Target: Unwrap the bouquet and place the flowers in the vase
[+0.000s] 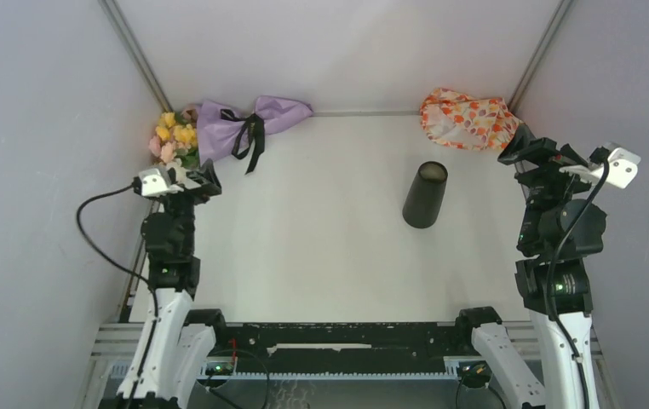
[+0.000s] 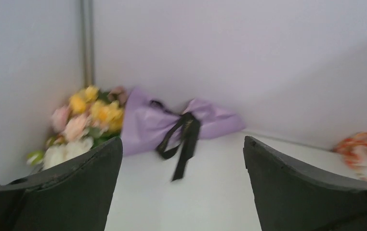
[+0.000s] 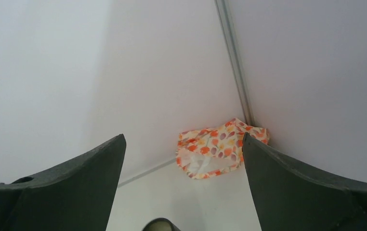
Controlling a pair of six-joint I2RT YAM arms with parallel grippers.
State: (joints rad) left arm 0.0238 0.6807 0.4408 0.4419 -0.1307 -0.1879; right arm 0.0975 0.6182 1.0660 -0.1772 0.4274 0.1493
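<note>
We see an orange-and-white floral-print cloth bundle [image 1: 468, 118] lying crumpled in the far right corner of the white tabletop [image 1: 321, 256], where the back wall [image 1: 338, 51] meets the right wall [image 1: 636, 77]. Pale grey walls close in three sides, and a thin metal strip [image 1: 138, 53] runs up each far corner. A black rail [image 1: 347, 341] spans the near edge.

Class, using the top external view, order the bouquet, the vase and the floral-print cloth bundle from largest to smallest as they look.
1. bouquet, clearly widest.
2. cloth bundle.
3. vase; it rises toward the camera, so that gap is unsure.
</note>
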